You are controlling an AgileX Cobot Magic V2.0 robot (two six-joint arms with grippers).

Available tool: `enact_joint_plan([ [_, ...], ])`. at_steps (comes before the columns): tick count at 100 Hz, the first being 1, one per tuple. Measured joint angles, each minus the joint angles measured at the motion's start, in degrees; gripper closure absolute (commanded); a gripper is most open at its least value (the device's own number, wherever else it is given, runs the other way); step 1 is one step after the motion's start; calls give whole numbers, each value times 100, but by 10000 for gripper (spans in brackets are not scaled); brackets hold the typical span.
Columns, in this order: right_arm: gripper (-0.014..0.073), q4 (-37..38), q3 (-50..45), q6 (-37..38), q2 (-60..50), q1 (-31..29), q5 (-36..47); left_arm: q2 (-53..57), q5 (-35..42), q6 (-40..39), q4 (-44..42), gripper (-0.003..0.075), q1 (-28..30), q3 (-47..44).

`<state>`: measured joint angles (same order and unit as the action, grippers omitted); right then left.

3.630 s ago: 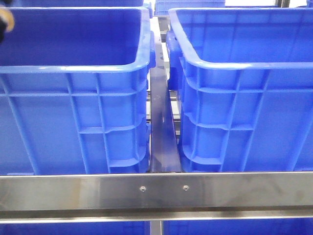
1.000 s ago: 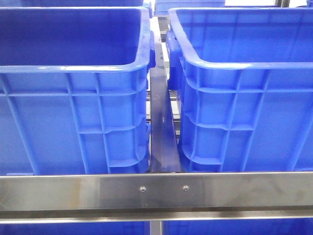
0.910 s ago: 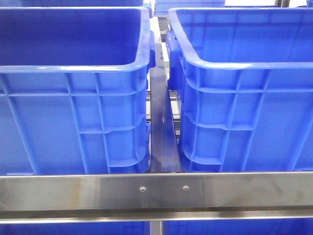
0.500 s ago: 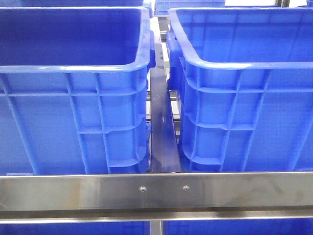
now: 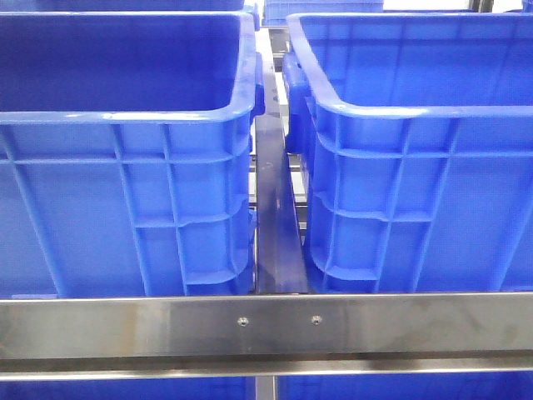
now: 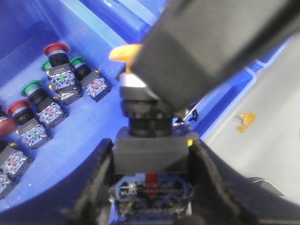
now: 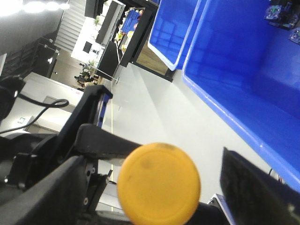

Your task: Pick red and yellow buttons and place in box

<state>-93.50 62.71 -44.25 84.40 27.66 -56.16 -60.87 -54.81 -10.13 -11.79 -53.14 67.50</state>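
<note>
Looking forward over the rig, I see two big blue crates side by side behind a steel crossbar [image 5: 266, 327]. The box [image 5: 416, 108] with the bright, lighter inside stands at 3 o'clock; the darker crate [image 5: 125, 117] sits at 9 o'clock, and a steel rail [image 5: 275, 225] runs up the gap between them. Neither arm nor any button shows in this view.

From the left wrist camera, the left pincer [image 6: 150, 187] is clamped on a yellow push-button [image 6: 149, 136]: its dark fingers [image 6: 101, 183] press both sides of the square dark body, the contact block with a red mark lies between them, and the yellow cap pokes out at 12 o'clock, partly hidden by a dark blurred part in front. Beyond it, on a blue crate floor, lie loose push-buttons: a red-capped one [image 6: 55, 50] at 10 o'clock, a green-capped one [image 6: 77, 61] just beside it, another green one [image 6: 32, 88] and another red one [image 6: 18, 107] toward 9 o'clock. Grey floor [image 6: 267, 140] shows at 3 o'clock.

From the right wrist camera, a yellow button cap [image 7: 158, 183] sits between the right pincer's dark fingers [image 7: 253, 187], which stand open around it; it is the same button that the left pincer holds. A blue crate [image 7: 243, 70] lies at 2 o'clock over grey floor.
</note>
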Motion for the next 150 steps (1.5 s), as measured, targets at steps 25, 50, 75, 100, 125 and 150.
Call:
enact_joint_plan([
  [25,480,-36,20,0,64,0,-91,0,-9,0,0,739,0,0],
  [50,588,-36,20,-4,71,0,-91,0,-9,0,0,708,0,0],
  [75,588,-36,20,-4,71,0,-91,0,-9,0,0,284,0,0],
  [100,588,-36,20,-13,71,0,-24,0,-9,0,0,172,0,0],
  [125,588,-36,20,-106,71,0,312,259,-9,-327,-244,172,0,0],
  [150,588,-36,20,-148,71,-156,450,950,-145,-1122,-979,172,0,0],
])
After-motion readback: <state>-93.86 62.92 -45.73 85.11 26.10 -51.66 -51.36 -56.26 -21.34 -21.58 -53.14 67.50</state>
